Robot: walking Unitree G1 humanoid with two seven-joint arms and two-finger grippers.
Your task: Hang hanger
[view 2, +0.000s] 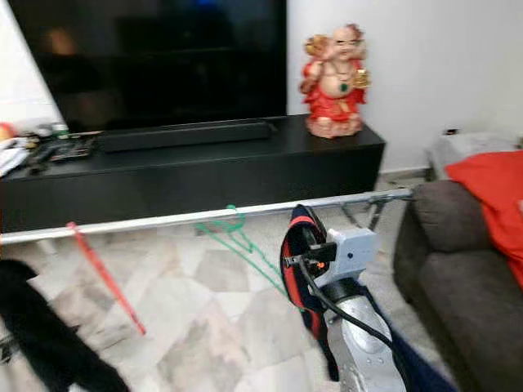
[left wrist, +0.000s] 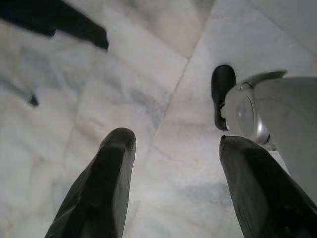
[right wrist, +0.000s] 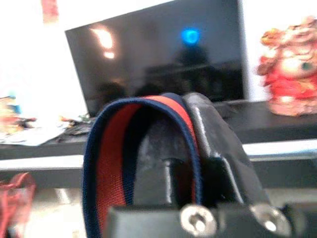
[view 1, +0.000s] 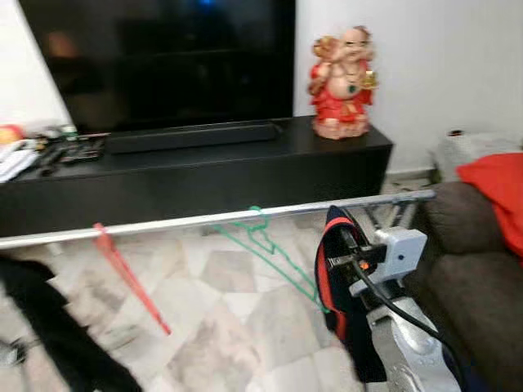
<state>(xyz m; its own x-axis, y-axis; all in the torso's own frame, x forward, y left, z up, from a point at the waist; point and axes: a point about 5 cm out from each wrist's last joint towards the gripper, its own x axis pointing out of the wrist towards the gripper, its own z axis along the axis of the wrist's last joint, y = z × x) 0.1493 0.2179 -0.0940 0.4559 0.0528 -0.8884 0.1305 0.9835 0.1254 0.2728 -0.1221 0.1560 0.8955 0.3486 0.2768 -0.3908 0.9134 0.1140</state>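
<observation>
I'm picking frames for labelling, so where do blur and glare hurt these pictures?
Left eye view: soft motion blur, red hanger smeared below the rail. Right wrist view: the near garment is out of focus; lamp glare and a blue spot reflect on the TV. Left wrist view: evenly lit and fairly sharp.

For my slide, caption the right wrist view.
Right gripper draped with a navy-red garment, facing the rail, TV beyond.

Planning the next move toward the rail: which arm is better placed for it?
Right. The right gripper is raised just below the metal rail with a navy-red garment draped over it; the left gripper points at the floor.
</observation>
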